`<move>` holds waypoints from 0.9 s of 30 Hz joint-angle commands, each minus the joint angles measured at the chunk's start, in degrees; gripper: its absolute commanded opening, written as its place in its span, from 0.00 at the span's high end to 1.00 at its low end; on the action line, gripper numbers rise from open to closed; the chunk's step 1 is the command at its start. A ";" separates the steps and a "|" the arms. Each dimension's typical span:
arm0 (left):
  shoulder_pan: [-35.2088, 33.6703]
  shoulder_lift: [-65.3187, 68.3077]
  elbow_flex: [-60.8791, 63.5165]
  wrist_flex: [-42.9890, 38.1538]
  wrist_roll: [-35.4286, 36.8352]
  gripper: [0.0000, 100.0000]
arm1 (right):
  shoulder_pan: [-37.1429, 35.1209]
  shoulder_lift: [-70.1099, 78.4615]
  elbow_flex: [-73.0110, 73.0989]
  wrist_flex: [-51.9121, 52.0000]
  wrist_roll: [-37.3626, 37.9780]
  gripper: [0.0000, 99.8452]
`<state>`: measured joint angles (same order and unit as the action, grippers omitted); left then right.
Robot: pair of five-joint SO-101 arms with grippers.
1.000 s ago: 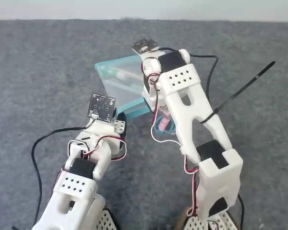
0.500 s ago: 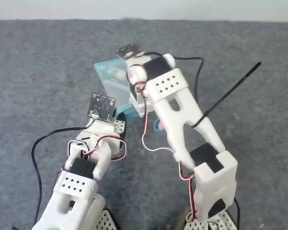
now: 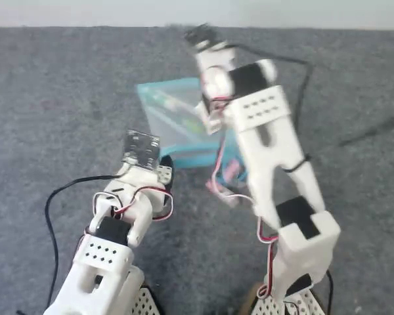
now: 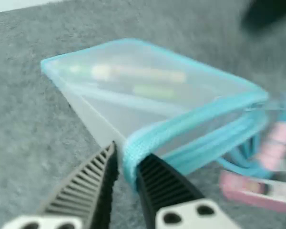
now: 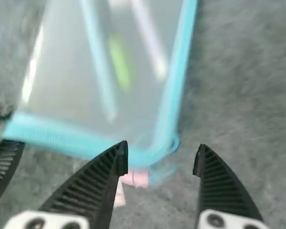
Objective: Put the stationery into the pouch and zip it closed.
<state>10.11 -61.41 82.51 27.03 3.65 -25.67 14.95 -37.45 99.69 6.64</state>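
Swung across since the earlier frame, my right claw [image 5: 159,152] hangs released over the zip corner of the pouch [image 5: 105,71] on the worktop [image 3: 52,98], left claw [image 4: 125,164] clenching its edge; zipping now calls for a pinch at that corner.

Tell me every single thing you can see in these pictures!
Pouch: one, clear with light blue edges, lying on the table.
Pens: a few, green and pale, inside the pouch; too blurry to count.
Pink things: two, one with a blue cord and one flat, pink and white, on the table by the pouch's corner.
Table: one, grey and fuzzy, under everything.
Left gripper: one, black fingers, pinching the pouch's blue edge.
Right gripper: one, black fingers, open over the pouch's corner.
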 commanded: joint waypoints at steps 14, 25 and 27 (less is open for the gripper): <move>-17.58 -1.41 -2.95 -3.60 6.24 0.99 | 4.62 -15.78 28.57 -7.08 -0.18 0.77; -28.04 -1.76 -3.12 -3.87 8.00 0.99 | -0.75 -22.11 63.30 -33.19 -3.08 0.77; -27.96 -1.76 -3.12 -3.87 8.00 0.99 | -3.65 -22.55 65.41 -33.36 -3.78 0.77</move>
<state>-16.97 -61.41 83.12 25.19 10.15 -25.49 -3.52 26.02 68.40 3.91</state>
